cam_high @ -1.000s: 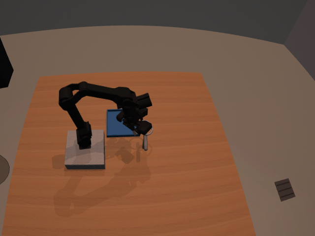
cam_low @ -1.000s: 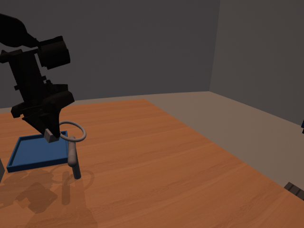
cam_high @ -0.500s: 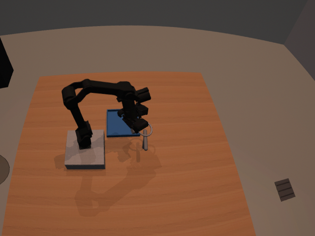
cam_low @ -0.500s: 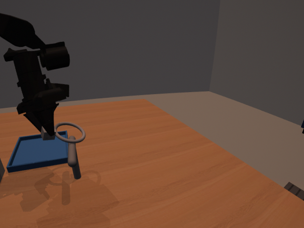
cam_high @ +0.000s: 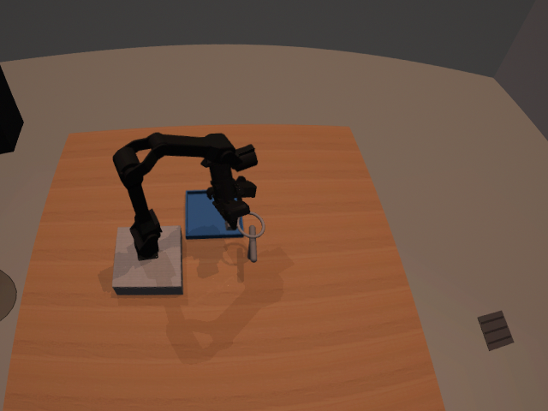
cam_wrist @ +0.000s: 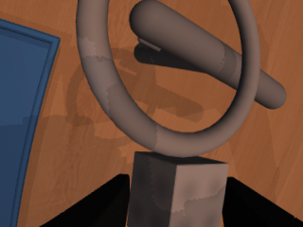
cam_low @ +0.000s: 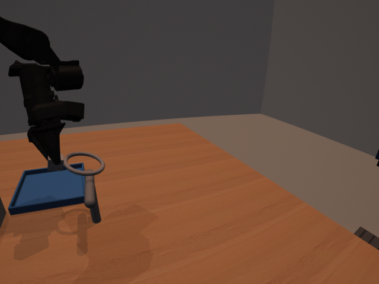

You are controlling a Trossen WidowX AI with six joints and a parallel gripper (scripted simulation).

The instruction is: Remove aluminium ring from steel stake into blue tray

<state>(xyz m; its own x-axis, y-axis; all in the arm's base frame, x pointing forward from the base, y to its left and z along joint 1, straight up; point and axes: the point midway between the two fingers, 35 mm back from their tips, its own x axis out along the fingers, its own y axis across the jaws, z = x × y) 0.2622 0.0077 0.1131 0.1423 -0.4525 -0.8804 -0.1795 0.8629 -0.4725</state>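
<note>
Matt grey metal ring (cam_high: 240, 230) (cam_low: 84, 173) (cam_wrist: 185, 145), wood-grained tabletop (cam_high: 309, 309) (cam_low: 214, 213) (cam_wrist: 52, 189)

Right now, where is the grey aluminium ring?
The grey aluminium ring is above the steel stake's cross-bar, right of the blue rectangular tray in the exterior view.

A dark slatted panel (cam_high: 495, 330) (cam_low: 366, 237) on the pale floor (cam_high: 447, 186) (cam_low: 232, 137).

1. The tray (cam_high: 214, 235) (cam_low: 48, 206) (cam_wrist: 39, 104), partly masked by the gripper (cam_high: 231, 226) (cam_low: 55, 163) (cam_wrist: 174, 185) in the top view, runs off the wrist view's left edge.
2. Ring (cam_wrist: 96, 71), cropped at the wrist view's top.
3. Stake's foot (cam_low: 96, 220), concealed beneath the cross-bar (cam_high: 253, 249) from above.
</note>
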